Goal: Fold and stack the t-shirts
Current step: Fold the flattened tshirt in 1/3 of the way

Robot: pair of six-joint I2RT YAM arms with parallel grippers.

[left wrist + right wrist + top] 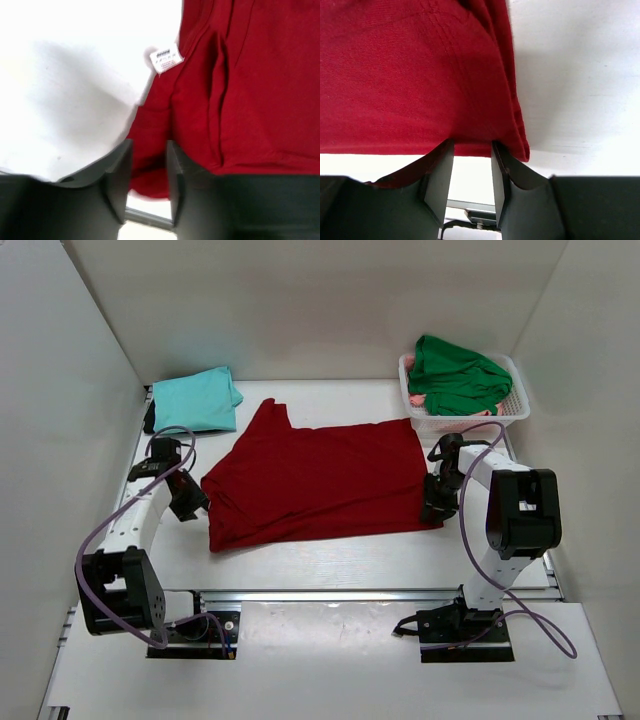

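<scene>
The dark red t-shirt [320, 485] lies folded in half on the white table [330, 565], one sleeve pointing to the back. My left gripper [190, 505] stands open at the shirt's left edge. In the left wrist view, red cloth [250, 100] with a white label [166, 59] shows between and beyond the open left gripper [149, 145]. My right gripper [437, 508] is at the shirt's front right corner. In its wrist view, the right gripper [472, 145] is open with its tips at the hem of the cloth [410, 75]. A folded light teal t-shirt [195, 400] lies at the back left.
A white lattice basket [515, 408] at the back right holds the crumpled bright green t-shirt [455, 375], with something pink under it. White walls close in the left, back and right sides. The arm bases stand along the near edge.
</scene>
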